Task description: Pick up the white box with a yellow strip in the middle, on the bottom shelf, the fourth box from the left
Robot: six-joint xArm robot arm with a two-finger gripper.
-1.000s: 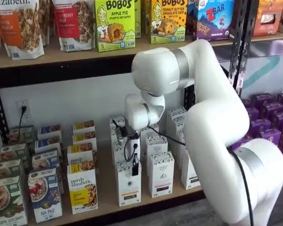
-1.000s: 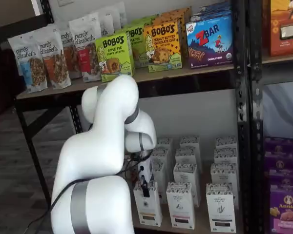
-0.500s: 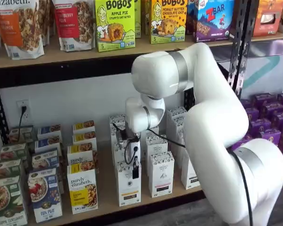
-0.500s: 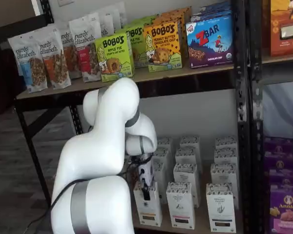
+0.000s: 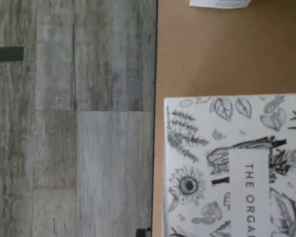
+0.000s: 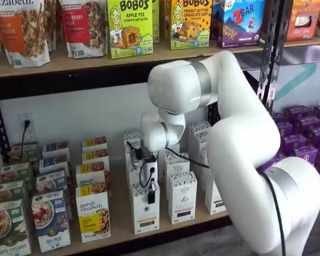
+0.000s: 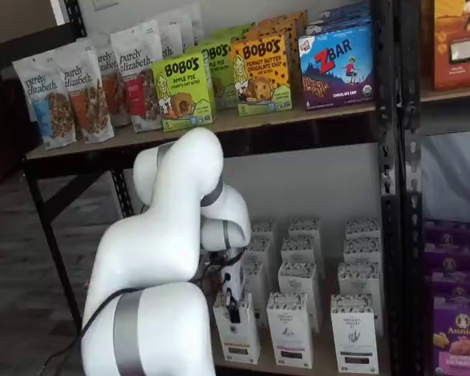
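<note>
The white box (image 6: 145,214) stands at the front of its row on the bottom shelf (image 6: 120,225), with a yellowish strip low on its face. Both shelf views show it, also as box (image 7: 238,338). My gripper (image 6: 151,197) reaches straight down onto the box's top, and one black finger (image 6: 151,191) lies over its upper front. The gripper (image 7: 233,310) shows only that one finger there too, so its opening cannot be told. The wrist view looks down on the box's leaf-patterned top (image 5: 237,168) and the brown shelf board (image 5: 212,59).
Like white cartons (image 6: 181,196) stand in rows to the right and behind. A purely elizabeth box (image 6: 93,213) stands to the left. The upper shelf (image 6: 69,64) with bags and Bobo's boxes hangs above my arm. Grey floor planks (image 5: 74,123) lie past the shelf edge.
My wrist and gripper have sunk a little lower onto the top of the white box. The box itself has not moved.
</note>
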